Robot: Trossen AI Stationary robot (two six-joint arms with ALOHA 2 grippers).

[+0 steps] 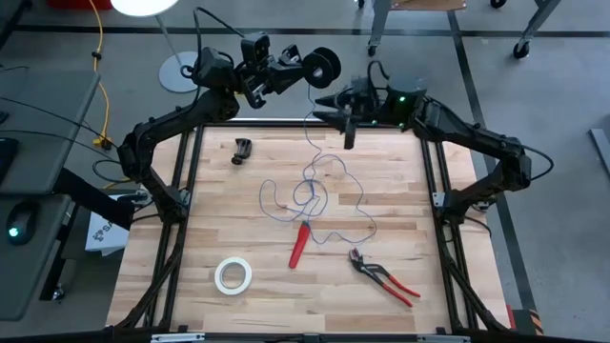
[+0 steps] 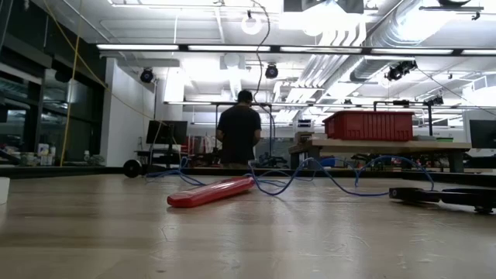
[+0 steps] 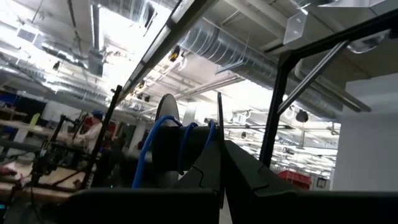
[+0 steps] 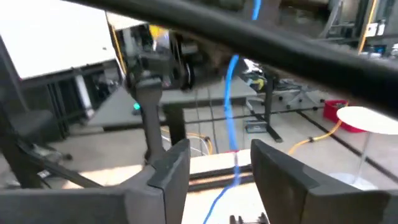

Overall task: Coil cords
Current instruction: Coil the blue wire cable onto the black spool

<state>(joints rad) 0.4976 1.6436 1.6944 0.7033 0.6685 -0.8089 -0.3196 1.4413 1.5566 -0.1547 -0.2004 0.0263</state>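
From my station I see one thin, floppy blue wire lying in loose loops mid-table on pale wood planks. Its free end rises to one round black spool, pinched in the left gripper above the far edge. The right gripper hovers beside it with fingers apart, the strand passing between them untouched. One smooth red tool, one pair of red-handled pliers and one white tape ring rest nearby.

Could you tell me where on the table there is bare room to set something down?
Free patches: the near left corner by the white tape roll, the left edge below the small black clip, and the right side above the red-handled pliers. The middle is crowded: loose loops of blue wire lie there, running to the red screwdriver.
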